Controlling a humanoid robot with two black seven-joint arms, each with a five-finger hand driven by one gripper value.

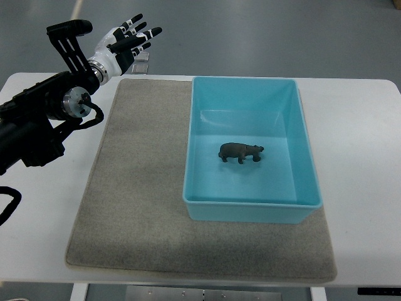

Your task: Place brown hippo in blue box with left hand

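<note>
Inside blue box (pixel 301 144), brown hippo (pixel 239 152) upright, lengthwise left-right, head right; left hand (pixel 128 42) fingers spread, empty.

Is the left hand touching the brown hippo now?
Apart. The top view shows the left hand open at the table's far left corner, while the brown hippo stands inside the blue box, with grey mat between them.

Brown hippo (pixel 240 152) inside blue box (pixel 250 211)

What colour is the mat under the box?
Greyish beige, a plain felt-like mat, seen in the top view beneath the blue box.
</note>
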